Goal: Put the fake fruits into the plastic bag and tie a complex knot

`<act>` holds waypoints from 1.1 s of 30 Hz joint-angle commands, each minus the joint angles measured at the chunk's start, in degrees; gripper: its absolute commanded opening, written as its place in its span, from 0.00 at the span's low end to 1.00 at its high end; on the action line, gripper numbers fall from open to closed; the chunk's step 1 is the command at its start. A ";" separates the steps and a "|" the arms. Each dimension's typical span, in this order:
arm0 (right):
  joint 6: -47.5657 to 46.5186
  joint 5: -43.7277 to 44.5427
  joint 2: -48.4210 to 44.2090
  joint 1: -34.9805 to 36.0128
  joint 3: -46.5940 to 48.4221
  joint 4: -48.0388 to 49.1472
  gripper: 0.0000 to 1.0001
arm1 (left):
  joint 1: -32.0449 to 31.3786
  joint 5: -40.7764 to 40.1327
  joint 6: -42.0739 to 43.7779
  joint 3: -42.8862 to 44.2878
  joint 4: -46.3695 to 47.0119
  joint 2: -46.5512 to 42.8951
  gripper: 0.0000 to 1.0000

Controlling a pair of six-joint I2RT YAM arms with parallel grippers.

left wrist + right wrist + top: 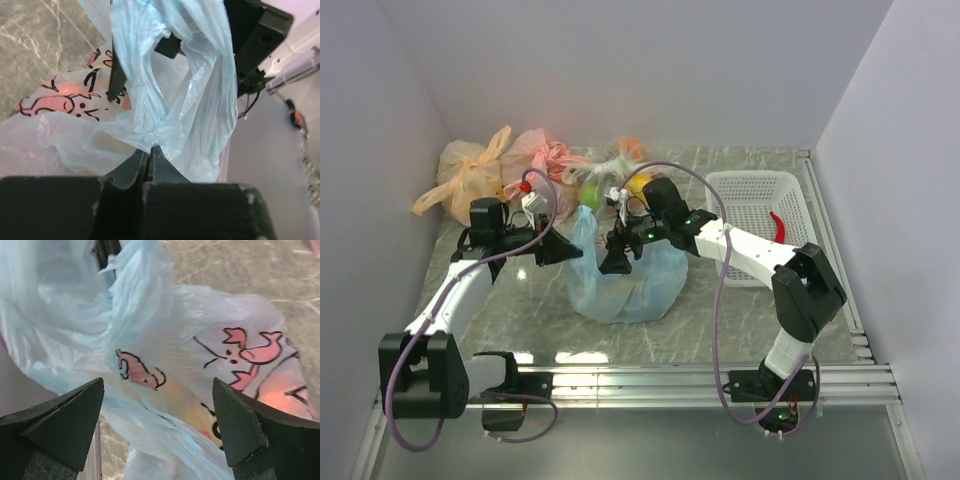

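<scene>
The light blue plastic bag (620, 285) with pink cartoon prints sits mid-table, its top pulled up. My left gripper (570, 250) is shut on a fold of the bag's upper edge, seen pinched between the tips in the left wrist view (150, 149). My right gripper (617, 262) is open just above the bag's mouth. In the right wrist view (157, 390) its jaws stand wide apart either side of the bag (165, 340), not touching it. Orange-yellow shapes (187, 407) glow faintly through the plastic; the fake fruits are otherwise hidden. No knot shows.
A white basket (745, 185) at the back right holds a red piece (778, 226). An orange bag (468, 178), a pink bag (542, 155) and a clear bag with fruits (620, 172) stand along the back wall. A metal rail (700, 380) runs along the near edge.
</scene>
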 commanded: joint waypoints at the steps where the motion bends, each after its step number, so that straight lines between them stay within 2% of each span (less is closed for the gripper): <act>1: 0.21 -5.40 -0.90 0.62 -0.03 7.74 0.96 | -0.69 5.68 11.74 5.67 -8.35 4.17 0.01; 3: -0.14 -5.58 -0.12 0.97 0.50 8.28 0.96 | -1.39 7.09 15.96 7.51 -12.14 5.67 0.01; 6: -0.40 -6.10 1.38 1.33 1.55 8.46 0.96 | -2.10 7.89 17.04 8.57 -12.42 7.87 0.00; 9: -4.52 -4.97 1.48 0.63 3.14 2.61 0.95 | -2.10 6.31 17.91 9.80 -13.64 8.40 0.01; 11: -7.08 -4.26 0.07 -0.95 1.04 1.35 0.95 | -2.10 4.73 20.80 10.60 -16.09 7.97 0.01; 16: -8.58 -7.42 -7.92 -6.40 -1.95 -3.40 0.96 | -1.92 4.11 20.12 10.25 -15.68 7.00 0.01; 20: -6.04 -5.32 -11.97 -3.69 -4.24 0.10 0.97 | -2.10 2.27 15.39 9.19 -10.58 6.12 0.01; 25: -5.24 -0.76 -9.78 2.54 -2.58 4.06 0.98 | -2.10 0.15 8.79 8.23 -4.51 5.07 0.01; 30: -3.67 8.98 -4.51 4.93 -1.70 9.33 0.99 | -2.10 2.87 9.56 8.93 -6.61 4.01 0.01; 31: -3.22 9.62 -3.37 4.93 -0.39 9.77 0.99 | -2.10 4.96 12.18 9.10 -7.83 3.84 0.01; 33: -4.70 12.25 -0.91 4.84 0.58 9.95 0.99 | -2.19 7.52 17.54 10.59 -15.98 4.71 0.01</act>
